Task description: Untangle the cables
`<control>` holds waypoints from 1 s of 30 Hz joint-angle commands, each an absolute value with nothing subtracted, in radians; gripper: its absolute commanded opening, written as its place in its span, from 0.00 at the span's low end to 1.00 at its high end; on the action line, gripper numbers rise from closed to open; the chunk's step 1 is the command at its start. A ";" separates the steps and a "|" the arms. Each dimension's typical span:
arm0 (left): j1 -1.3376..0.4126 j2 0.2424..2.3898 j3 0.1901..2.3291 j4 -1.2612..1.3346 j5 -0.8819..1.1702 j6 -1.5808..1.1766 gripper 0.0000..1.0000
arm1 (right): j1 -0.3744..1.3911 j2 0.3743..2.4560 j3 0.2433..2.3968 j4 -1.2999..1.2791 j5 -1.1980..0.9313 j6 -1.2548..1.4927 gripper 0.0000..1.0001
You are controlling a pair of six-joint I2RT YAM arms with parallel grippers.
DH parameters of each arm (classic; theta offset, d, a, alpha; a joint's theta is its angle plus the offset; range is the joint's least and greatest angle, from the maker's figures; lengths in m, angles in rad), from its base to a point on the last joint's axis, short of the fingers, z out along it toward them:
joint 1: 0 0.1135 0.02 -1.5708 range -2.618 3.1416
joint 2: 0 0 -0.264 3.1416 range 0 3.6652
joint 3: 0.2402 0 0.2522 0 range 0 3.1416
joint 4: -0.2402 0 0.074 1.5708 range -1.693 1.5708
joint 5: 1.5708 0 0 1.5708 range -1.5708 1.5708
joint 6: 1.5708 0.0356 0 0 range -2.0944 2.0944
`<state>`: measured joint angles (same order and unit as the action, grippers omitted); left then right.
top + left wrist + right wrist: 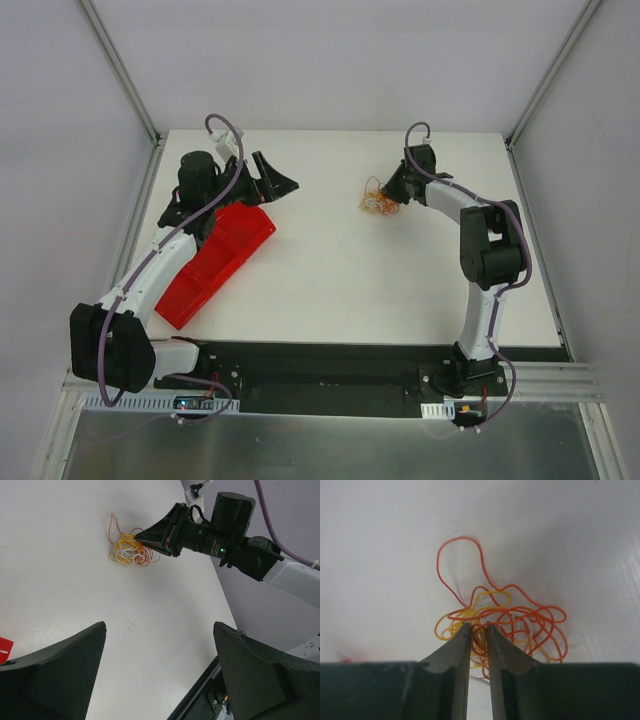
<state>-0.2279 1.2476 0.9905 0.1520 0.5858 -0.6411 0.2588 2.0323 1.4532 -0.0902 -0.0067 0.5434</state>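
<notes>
**Right gripper pinched the edge of the tangle; left waited wide open**

The step in hand looked like the first pull at the knot. The black two-finger right gripper (478, 626) stood with its tips on the near edge of the small curly clump of thin orange, yellow and whitish cables (520, 620). Most of the clump lay just beyond and to one side of those tips on the flat white table (350, 270). One long orange loop reached furthest ahead.

Its jaws stood almost together, leaving only a thin slit. Orange and yellow strands were caught in that slit, though several seemed taken rather than one.

To do this well, the pinch probably wanted to stay low and light. A slow lift would show which strands followed and which hung back. A hard tug risked tightening the knot or dragging the whole clump along.

The black left gripper (160, 645) stood spread wide and held nothing. The cables lay well ahead of it, out of reach. A red plastic bin (215, 265) sat just behind its fingers. It would likely need to come across and pin the far side of the clump.
</notes>
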 commanded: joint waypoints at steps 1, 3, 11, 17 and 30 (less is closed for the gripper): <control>-0.227 1.302 1.038 0.201 0.690 -0.701 0.87 | 0.268 1.941 1.361 -0.064 -0.191 0.480 0.13; -0.232 1.342 1.043 0.201 0.722 -0.730 0.84 | 0.271 1.881 1.294 -0.046 -0.291 0.433 0.05; -0.356 1.528 1.071 0.199 0.830 -0.762 0.71 | 0.317 1.573 0.892 0.080 -0.644 0.286 0.02; -0.405 1.657 1.104 0.170 0.879 -0.755 0.62 | 0.397 1.404 0.752 -0.050 -0.738 0.060 0.12; -0.561 1.782 1.187 -0.018 0.787 -0.595 0.66 | 0.449 1.138 0.620 -0.206 -0.477 0.102 0.65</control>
